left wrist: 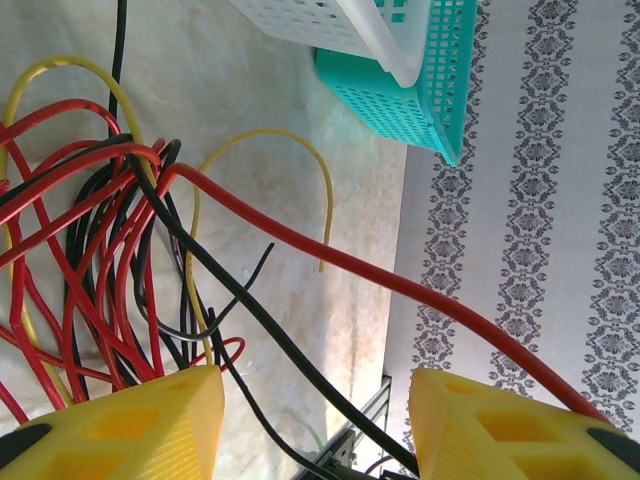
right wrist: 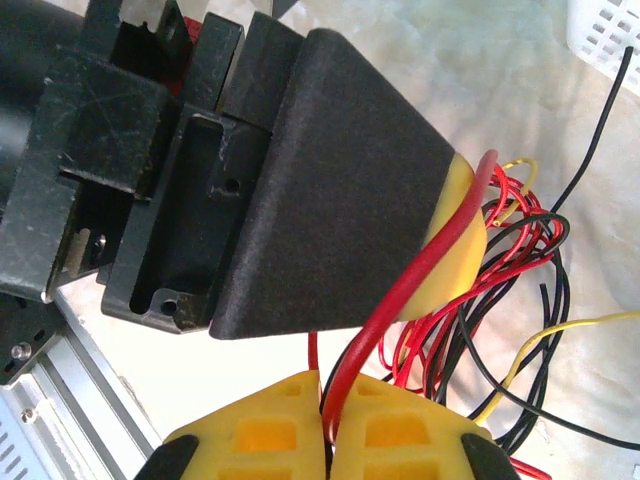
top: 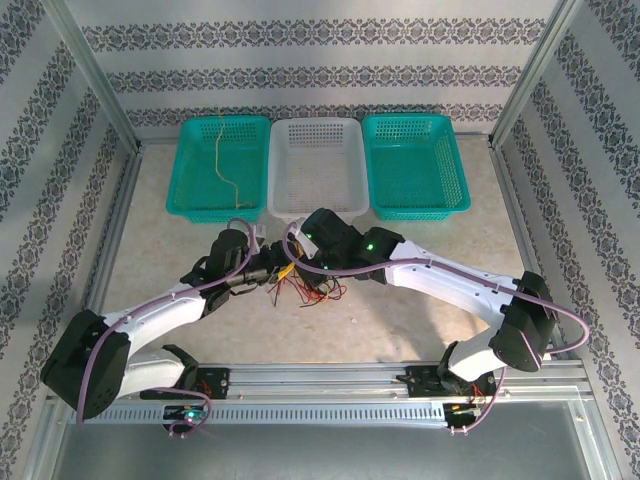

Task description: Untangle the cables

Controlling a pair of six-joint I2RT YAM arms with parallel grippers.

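Right hand (right wrist: 325, 425) is pinched shut on a red cable (right wrist: 400, 300): its two yellow fingertips press together, and the cable rises from between them. That cable then bends around the yellow tip of a finger of the left hand (left wrist: 315, 430), touching it.

Seen from its own wrist, the left hand stands partly wide, with its yellow fingers (left wrist: 130, 425) well apart and gripping nothing. A red strand (left wrist: 400, 285) and a black strand (left wrist: 260, 320) run loosely through the gap. The red strand passes over the finger on the right of that view.

From above, both hands meet tip to tip near the middle of the counter (top: 420, 300). The cables (top: 315, 290) lie as a loose tangle of red, black and yellow. The tangle is just below the hands on the near side and reaches up into them.

One yellow cable (top: 222, 155) lies well apart from the tangle, inside the left teal basket (top: 190, 205). That basket stands at the far edge, just beside a white basket (top: 318, 165).
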